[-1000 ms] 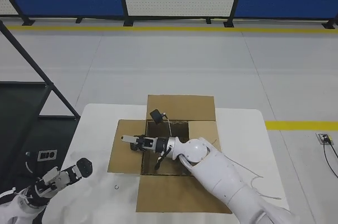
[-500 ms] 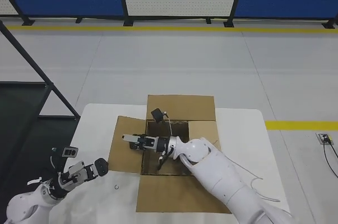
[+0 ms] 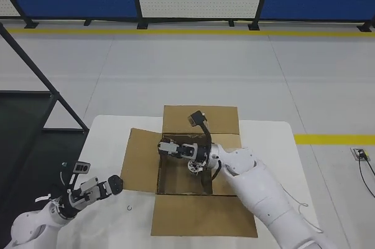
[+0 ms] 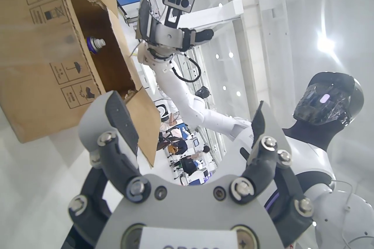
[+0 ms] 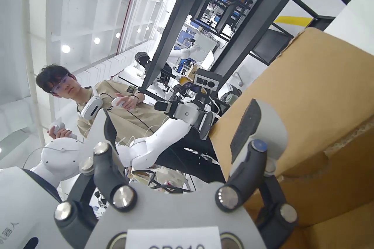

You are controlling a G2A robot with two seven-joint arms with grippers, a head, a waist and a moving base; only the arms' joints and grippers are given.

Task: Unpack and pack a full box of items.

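Pale grey floor surrounds our white table, with a black rack beside it. On the table the cardboard box stands open with a spray can inside. Our right gripper hangs over the opening, jaws apart and empty. Our left gripper is wide open and empty, beyond the left flap.

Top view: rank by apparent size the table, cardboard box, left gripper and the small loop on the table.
Largest to smallest:
table
cardboard box
left gripper
small loop
The gripper may sit nearer the camera, yet the order holds.
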